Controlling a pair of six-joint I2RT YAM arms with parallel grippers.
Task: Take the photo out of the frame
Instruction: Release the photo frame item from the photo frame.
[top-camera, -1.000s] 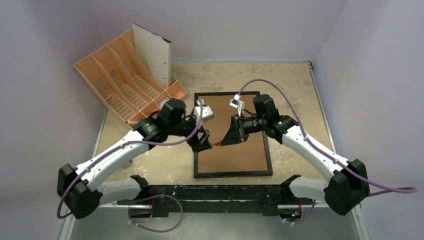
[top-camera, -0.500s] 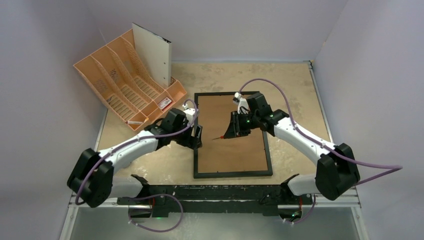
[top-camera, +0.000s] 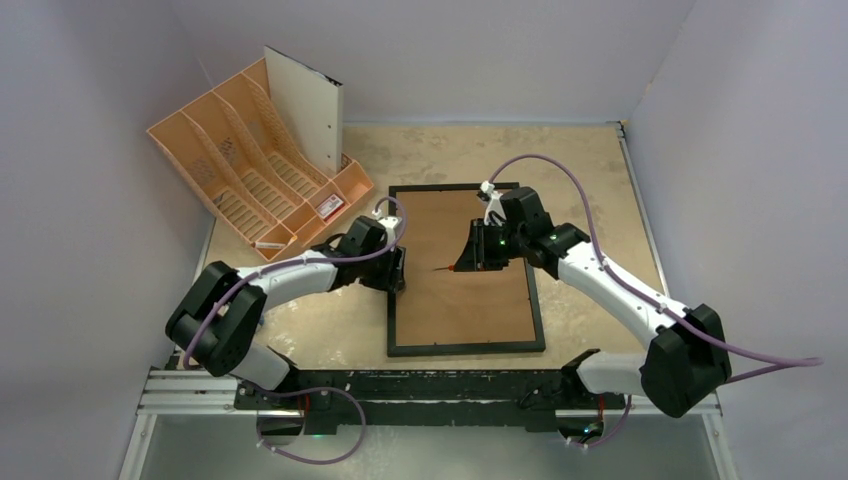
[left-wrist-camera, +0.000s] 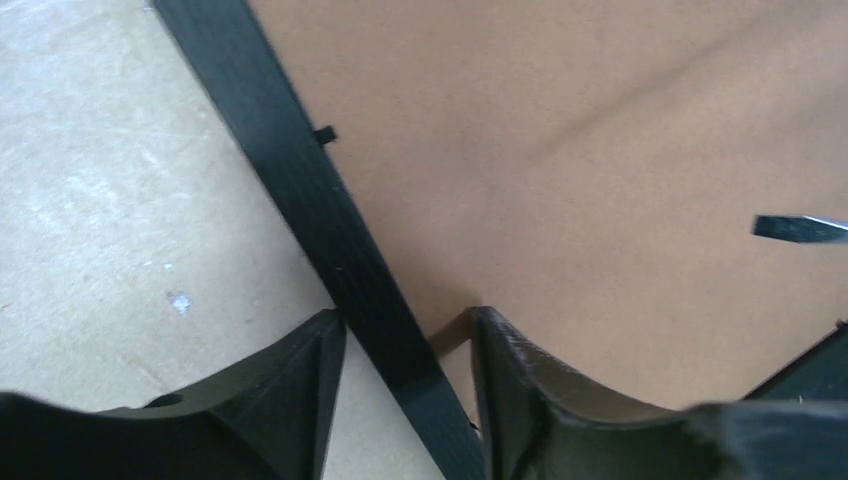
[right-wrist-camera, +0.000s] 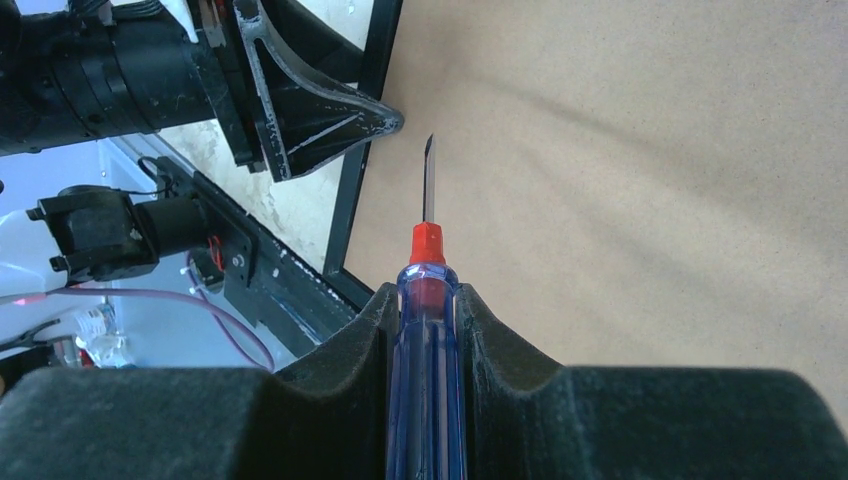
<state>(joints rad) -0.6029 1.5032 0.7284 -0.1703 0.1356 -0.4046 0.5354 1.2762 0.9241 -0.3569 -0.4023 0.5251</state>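
The frame (top-camera: 466, 348) lies face down on the table, its brown backing board (top-camera: 470, 300) facing up. The photo is hidden beneath that board. My left gripper (top-camera: 397, 270) is low at the frame's left bar (left-wrist-camera: 300, 180). Its jaws are open and straddle the bar (left-wrist-camera: 405, 325), one finger (left-wrist-camera: 310, 390) on the table side, the other (left-wrist-camera: 520, 390) over the board with a sliver of gap. My right gripper (right-wrist-camera: 428, 300) is shut on a blue-handled screwdriver (right-wrist-camera: 427, 250). The screwdriver (top-camera: 450, 267) hovers over the board with its blade (left-wrist-camera: 800, 228) pointing at the left gripper.
An orange file organiser (top-camera: 240, 165) stands at the back left with a white sheet (top-camera: 308, 110) upright in it. Grey walls close in the left, back and right sides. A metal rail (top-camera: 430, 385) with both arm bases runs along the near edge.
My left arm has dropped and swung back onto the frame's left bar, and its jaws have narrowed around it. My right gripper has drawn the screwdriver a little down and to the right.
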